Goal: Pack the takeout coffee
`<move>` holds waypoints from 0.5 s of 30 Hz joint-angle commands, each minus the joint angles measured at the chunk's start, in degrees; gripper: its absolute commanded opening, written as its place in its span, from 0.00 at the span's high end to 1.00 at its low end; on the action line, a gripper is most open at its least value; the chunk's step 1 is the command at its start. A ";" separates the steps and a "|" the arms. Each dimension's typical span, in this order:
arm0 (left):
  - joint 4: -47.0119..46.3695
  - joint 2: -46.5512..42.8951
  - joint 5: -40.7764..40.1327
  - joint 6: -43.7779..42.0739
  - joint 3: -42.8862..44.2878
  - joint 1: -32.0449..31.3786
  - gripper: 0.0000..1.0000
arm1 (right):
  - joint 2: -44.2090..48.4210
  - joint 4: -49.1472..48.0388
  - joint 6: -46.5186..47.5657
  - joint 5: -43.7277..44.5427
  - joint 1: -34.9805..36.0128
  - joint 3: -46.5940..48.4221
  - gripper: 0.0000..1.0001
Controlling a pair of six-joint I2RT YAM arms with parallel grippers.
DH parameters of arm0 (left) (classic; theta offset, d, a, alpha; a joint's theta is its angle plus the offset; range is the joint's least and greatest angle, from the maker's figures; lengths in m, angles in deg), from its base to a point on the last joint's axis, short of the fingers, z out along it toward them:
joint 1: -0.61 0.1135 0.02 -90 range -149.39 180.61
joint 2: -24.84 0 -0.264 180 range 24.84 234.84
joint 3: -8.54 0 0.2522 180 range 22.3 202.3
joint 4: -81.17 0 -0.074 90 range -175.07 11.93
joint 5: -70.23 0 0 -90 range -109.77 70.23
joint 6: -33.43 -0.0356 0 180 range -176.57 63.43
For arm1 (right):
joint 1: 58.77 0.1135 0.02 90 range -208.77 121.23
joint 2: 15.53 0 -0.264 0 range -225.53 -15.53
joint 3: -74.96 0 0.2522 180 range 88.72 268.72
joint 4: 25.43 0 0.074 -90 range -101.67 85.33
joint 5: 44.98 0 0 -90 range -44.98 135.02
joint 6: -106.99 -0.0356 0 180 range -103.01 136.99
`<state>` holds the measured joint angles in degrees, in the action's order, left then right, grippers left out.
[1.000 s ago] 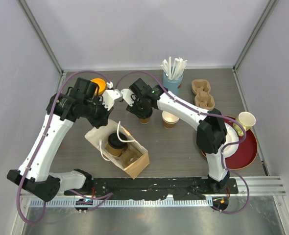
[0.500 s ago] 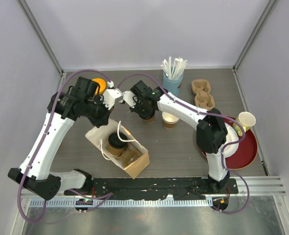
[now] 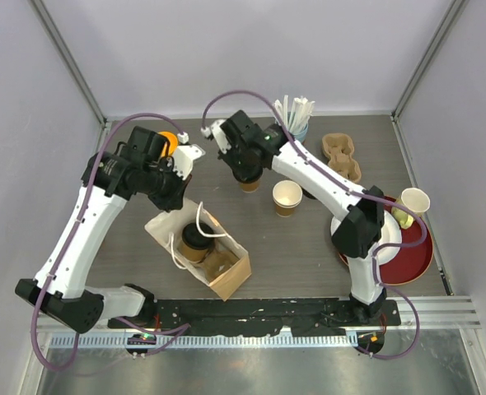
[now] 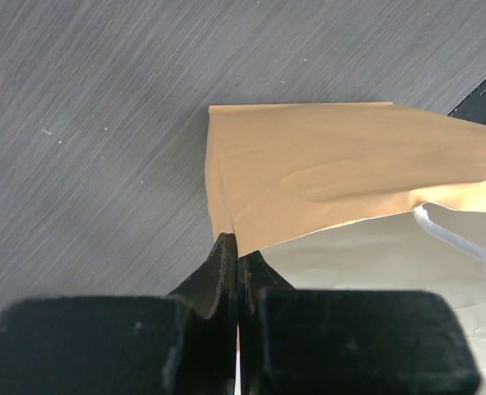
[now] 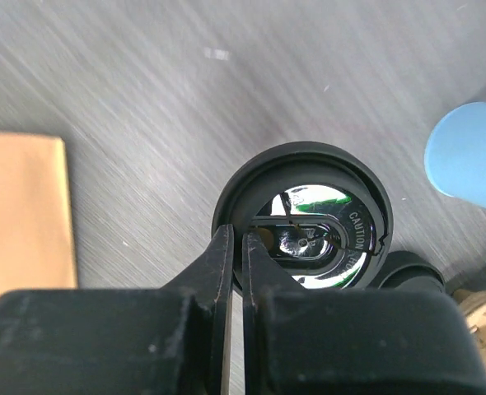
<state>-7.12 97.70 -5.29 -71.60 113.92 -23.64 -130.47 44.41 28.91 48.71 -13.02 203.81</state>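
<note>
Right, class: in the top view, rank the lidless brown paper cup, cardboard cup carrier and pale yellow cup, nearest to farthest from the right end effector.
1. Lidless brown paper cup, mid-table, close by.
2. Cardboard cup carrier, towards the back.
3. Pale yellow cup, far right side.

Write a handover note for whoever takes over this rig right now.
Left gripper: shut on the rim of the paper bag, which stands open.
Right gripper: shut on the lid rim of the gripped cup, behind the bag.
Done: one lidded cup sits in the bag.
Left: bag the gripped cup; the unlidded cup on the table beside it probably needs a lid first.
</note>
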 commanded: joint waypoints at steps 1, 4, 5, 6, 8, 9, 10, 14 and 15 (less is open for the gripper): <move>5.46 0.79 -0.59 5.27 2.08 0.26 1.00 | 6.65 9.46 -13.49 2.73 -0.23 13.57 0.99; 3.79 1.14 -0.68 7.54 2.08 0.26 1.00 | 10.16 13.35 -19.30 2.82 0.21 17.71 0.99; 2.83 1.23 -1.03 8.16 1.90 0.26 1.00 | 11.56 13.62 -20.44 2.65 0.64 18.15 0.99; 2.30 1.32 -0.95 8.87 1.99 0.34 1.00 | 14.71 13.54 -22.10 2.38 1.08 18.24 0.99; 0.72 1.67 -1.47 11.06 2.34 0.26 1.00 | 17.62 12.14 -24.39 0.11 1.35 18.24 0.99; 0.10 1.85 -1.91 12.03 2.43 0.26 1.00 | 20.77 11.35 -26.32 -0.77 1.35 17.98 0.99; -0.51 2.11 -2.26 14.13 2.43 0.26 1.00 | 22.20 9.60 -27.03 -4.35 1.35 17.54 0.99; -2.45 3.42 -1.83 19.41 2.26 0.26 1.00 | 28.53 5.63 -30.28 -13.69 1.53 15.08 0.99; -3.06 3.60 -1.65 20.47 2.08 0.26 1.00 | 29.32 5.71 -30.81 -15.01 1.61 14.99 0.99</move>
<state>-7.47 100.32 -7.22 -58.20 114.13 -23.64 -105.53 53.67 3.91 43.07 -11.88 219.30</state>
